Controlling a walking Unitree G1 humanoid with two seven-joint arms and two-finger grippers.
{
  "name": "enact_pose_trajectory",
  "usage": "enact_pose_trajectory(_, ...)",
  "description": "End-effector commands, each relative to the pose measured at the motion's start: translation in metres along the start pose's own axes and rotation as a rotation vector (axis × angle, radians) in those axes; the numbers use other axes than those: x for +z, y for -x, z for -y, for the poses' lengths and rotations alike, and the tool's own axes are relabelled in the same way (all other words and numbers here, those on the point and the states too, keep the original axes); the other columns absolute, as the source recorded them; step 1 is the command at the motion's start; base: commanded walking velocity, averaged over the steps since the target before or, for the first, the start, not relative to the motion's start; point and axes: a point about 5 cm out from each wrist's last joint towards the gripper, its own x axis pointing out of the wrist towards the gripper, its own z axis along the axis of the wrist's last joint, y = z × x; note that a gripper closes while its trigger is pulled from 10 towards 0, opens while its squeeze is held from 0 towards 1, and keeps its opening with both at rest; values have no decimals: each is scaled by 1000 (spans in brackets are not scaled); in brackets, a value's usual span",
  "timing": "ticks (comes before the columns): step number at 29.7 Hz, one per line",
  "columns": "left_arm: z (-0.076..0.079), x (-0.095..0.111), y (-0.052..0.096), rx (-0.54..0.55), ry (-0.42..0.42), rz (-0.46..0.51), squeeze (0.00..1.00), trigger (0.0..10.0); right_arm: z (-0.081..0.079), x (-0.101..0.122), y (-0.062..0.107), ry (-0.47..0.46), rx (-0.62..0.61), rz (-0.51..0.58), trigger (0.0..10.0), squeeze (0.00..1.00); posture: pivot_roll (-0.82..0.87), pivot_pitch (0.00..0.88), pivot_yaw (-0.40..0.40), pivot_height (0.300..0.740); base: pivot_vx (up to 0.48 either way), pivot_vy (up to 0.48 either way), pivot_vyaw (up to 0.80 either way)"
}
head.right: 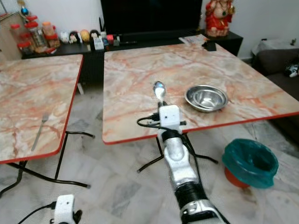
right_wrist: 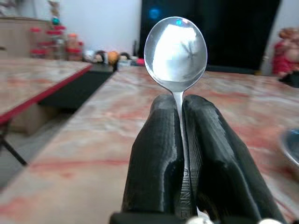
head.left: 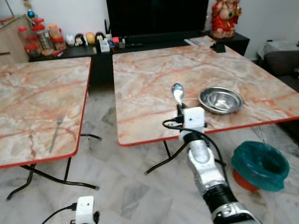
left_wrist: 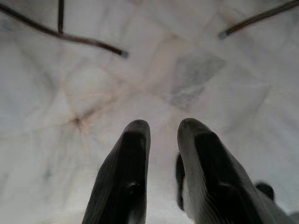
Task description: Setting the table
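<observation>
Fingers [right_wrist: 159, 158] of the right gripper [right_wrist: 180, 109] are clamped on the handle of a spoon [right_wrist: 176, 49], its shiny bowl standing straight up out of the tips. Stamped letters run along the handle where it passes between the fingers, too squeezed and small to read.

Seen from the head, the right gripper [head.left: 179, 108] is held over the near edge of the right table [head.left: 149, 74], a marble-patterned top with a red rim. The spoon's bowl sits at 12 o'clock from the gripper, directly above it. A steel bowl [head.left: 220, 99] rests on the same table at about 2 o'clock from the gripper, near but apart from the spoon. A cable [head.left: 205, 140] loops off the white wrist housing.

On the left table [head.left: 32, 93], a fork [head.left: 56, 133] lies flat near the front edge, at about 9 o'clock from the gripper and well apart from it. On the floor [head.left: 126, 182] at about 4 o'clock stands a bin [head.left: 259, 164] lined with a teal bag.

At 12 o'clock beyond the tables is a dark TV [head.left: 156, 16] on a low black cabinet, with jars [head.left: 41, 38] at its left end and a red statue [head.left: 225, 17] at its right; no label on them is legible.

The left gripper [left_wrist: 161, 140] hangs low over the floor, its fingers [left_wrist: 124, 177] slightly parted with nothing between them.
</observation>
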Motion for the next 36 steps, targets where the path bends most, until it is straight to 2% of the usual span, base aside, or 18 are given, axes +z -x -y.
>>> enact_pose_trajectory(1, 4, -1, 0, -9, 4, -4, 0, 10000, 11, 6, -1, 25, -27, 33, 10000, 0, 26, 0, 33, 728, 368, 0, 531)
enact_pose_trajectory(4, 5, -1, 0, -10, 5, -5, 0, 10000, 11, 5, 0, 20, -30, 31, 10000, 0, 26, 0, 33, 728, 371, 0, 706)
enact_pose_trajectory(22, 7, -2, 0, -17, -1, -10, 0, 10000, 9, 5, 0, 20, -11, 34, 10000, 0, 21, 0, 29, 728, 359, 0, 0)
enact_pose_trajectory(30, 9, 1, -1, -26, -1, 8, 0, 10000, 7, 8, 0, 36, 7, 50, 10000, 0, 16, 0, 27, 728, 0, 0, 0)
enact_pose_trajectory(36, 9, 1, -1, -15, -36, -3, 0, 10000, 7, 6, 0, 11, 4, 42, 10000, 0, 17, 0, 27, 728, 0, -46, 0)
